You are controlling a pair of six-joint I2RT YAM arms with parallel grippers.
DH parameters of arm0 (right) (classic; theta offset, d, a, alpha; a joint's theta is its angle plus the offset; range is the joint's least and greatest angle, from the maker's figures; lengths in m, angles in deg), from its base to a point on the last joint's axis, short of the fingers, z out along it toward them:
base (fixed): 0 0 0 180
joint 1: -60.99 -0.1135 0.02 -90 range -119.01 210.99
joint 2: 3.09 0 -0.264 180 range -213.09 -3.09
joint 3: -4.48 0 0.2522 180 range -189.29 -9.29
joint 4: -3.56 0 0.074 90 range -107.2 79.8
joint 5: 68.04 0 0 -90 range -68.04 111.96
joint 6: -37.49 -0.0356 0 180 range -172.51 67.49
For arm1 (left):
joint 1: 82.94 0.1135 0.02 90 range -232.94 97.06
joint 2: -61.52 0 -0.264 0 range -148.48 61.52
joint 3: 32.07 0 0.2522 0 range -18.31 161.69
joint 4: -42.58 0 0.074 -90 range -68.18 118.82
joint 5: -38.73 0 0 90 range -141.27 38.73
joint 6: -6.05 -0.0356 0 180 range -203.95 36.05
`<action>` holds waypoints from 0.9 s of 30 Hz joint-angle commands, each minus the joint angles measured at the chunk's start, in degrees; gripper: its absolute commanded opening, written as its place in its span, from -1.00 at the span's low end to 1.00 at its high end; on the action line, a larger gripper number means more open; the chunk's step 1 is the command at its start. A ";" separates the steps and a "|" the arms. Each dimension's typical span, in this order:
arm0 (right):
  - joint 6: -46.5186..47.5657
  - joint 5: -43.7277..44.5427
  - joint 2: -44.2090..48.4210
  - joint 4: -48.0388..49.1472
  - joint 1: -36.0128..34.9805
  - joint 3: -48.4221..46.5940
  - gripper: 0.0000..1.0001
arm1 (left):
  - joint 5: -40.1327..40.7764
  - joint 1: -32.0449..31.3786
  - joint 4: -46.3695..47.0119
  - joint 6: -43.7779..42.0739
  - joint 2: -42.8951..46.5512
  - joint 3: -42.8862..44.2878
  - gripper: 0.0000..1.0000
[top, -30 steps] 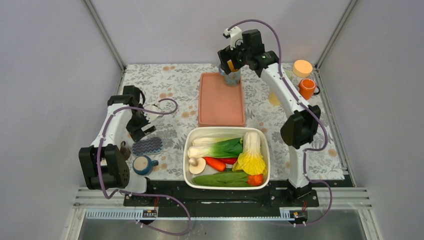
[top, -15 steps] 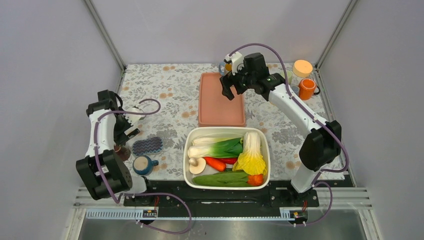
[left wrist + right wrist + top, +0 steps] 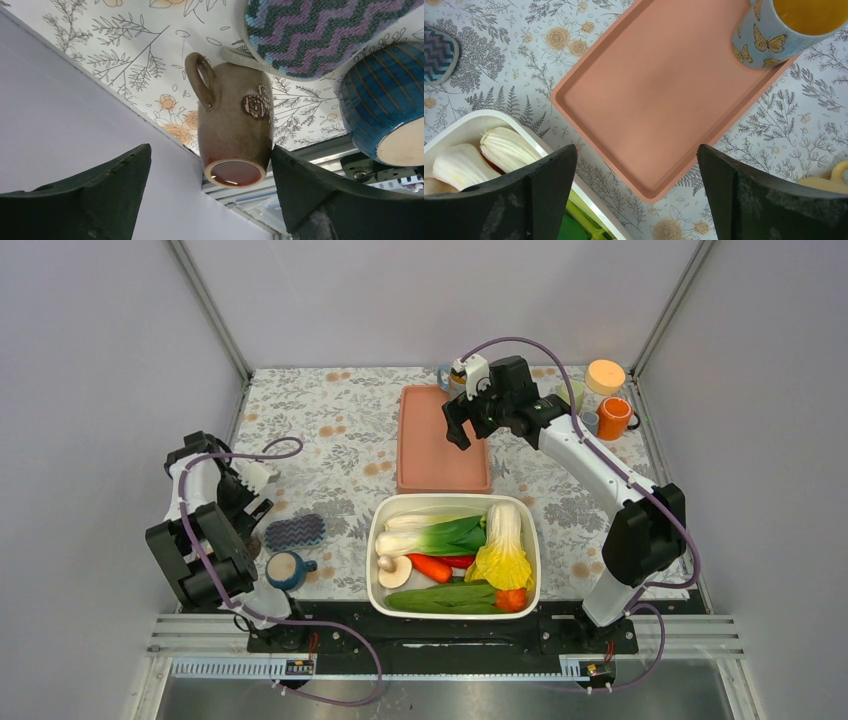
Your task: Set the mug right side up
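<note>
Overhead, the pink tray (image 3: 440, 455) lies in the middle of the flowered table, and the butterfly mug (image 3: 443, 374) stands at the tray's far right corner, partly hidden by the right arm. The right gripper (image 3: 457, 432) hangs over the tray's right edge, apart from the mug. The left gripper (image 3: 245, 505) sits well left of the tray by the side wall. A white tub (image 3: 375, 540) of vegetables is just on the near side of the tray, with a zigzag pad (image 3: 294, 531) and a blue cup (image 3: 285, 568) to the tray's near left. From the left wrist, the two fingers (image 3: 100, 195) are spread wide and hold nothing. A brown mug (image 3: 235, 125) stands on the cloth below them, beside the pad and the blue cup; I cannot tell which end faces up. From the right wrist, the fingers (image 3: 764, 200) are likewise spread and empty above the tray's bare floor. The butterfly mug stands in the tray's corner with its mouth up, yellow inside showing.
</note>
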 commanded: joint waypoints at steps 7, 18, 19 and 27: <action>-1.11 -1.37 1.74 2.43 0.00 0.66 0.99 | -3.96 2.65 3.20 3.56 0.81 -4.39 0.63; -1.05 -1.49 1.52 2.37 -0.01 0.74 0.99 | -5.21 3.78 2.86 9.70 0.82 -4.34 -0.36; -0.98 -1.51 1.68 2.43 0.04 0.75 0.99 | -5.16 3.78 2.71 9.66 0.63 -4.43 -0.51; -2.37 -2.14 2.24 2.48 -0.09 0.71 0.99 | -12.56 3.57 2.01 12.04 -0.56 -1.06 -1.00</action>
